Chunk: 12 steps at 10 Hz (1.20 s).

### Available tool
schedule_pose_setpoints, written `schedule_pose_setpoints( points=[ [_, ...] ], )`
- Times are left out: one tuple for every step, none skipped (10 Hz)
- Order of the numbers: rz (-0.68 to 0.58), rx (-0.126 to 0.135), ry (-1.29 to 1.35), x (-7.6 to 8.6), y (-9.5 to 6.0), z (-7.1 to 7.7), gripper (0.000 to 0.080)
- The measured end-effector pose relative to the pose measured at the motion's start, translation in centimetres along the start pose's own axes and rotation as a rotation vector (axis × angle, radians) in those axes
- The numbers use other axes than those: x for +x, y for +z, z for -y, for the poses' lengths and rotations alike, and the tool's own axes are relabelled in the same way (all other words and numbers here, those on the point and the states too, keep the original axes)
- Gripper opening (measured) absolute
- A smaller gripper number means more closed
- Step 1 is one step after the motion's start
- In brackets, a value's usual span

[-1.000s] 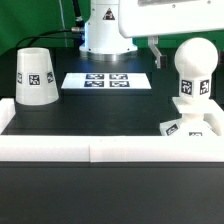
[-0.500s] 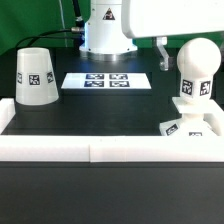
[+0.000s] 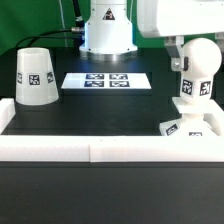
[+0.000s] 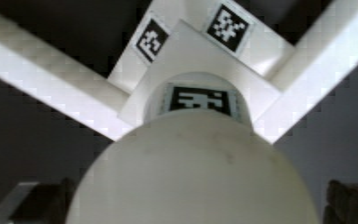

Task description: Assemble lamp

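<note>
Gripper (image 3: pixel 186 56) spread wide, nothing clamped. Fingers (image 4: pixel 41 201) flank round head of bulb (image 3: pixel 203 60), narrow gaps showing in wrist view. Bulb upright between fingers, seated on base (image 3: pixel 200 122) below gripper. Shade (image 3: pixel 35 75) well apart from gripper, left of marker board (image 3: pixel 107 80).
</note>
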State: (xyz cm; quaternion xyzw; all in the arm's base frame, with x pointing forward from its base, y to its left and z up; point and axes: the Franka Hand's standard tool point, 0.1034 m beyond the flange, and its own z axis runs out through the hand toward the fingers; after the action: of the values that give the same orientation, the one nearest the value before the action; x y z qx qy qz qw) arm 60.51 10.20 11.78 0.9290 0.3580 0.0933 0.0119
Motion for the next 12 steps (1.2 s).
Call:
schedule_pose_setpoints(
  points=[
    [0.003, -0.002, -0.058, 0.16, -0.11, -0.02, 0.0698],
    [0.009, -0.006, -0.116, 0.30, -0.18, 0.03, 0.0698],
    [0.013, -0.015, -0.214, 0.43, -0.25, 0.00, 0.0698],
    [0.015, -0.017, -0.271, 0.47, -0.29, -0.05, 0.0698],
    [0.016, -0.019, -0.338, 0.48, -0.32, -0.13, 0.0698],
    [0.020, -0.024, -0.452, 0.37, -0.33, -0.35, 0.0698],
    [0.018, -0.026, -0.444, 0.31, -0.31, -0.42, 0.0698],
    [0.018, -0.026, -0.444, 0.32, -0.31, -0.43, 0.0600],
    [0.019, -0.026, -0.444, 0.31, -0.31, -0.43, 0.0576],
    [0.018, -0.026, -0.442, 0.31, -0.30, -0.44, 0.0576],
    [0.018, -0.026, -0.419, 0.30, -0.30, -0.44, 0.0576],
    [0.018, -0.026, -0.419, 0.30, -0.30, -0.45, 0.0576]
  ],
)
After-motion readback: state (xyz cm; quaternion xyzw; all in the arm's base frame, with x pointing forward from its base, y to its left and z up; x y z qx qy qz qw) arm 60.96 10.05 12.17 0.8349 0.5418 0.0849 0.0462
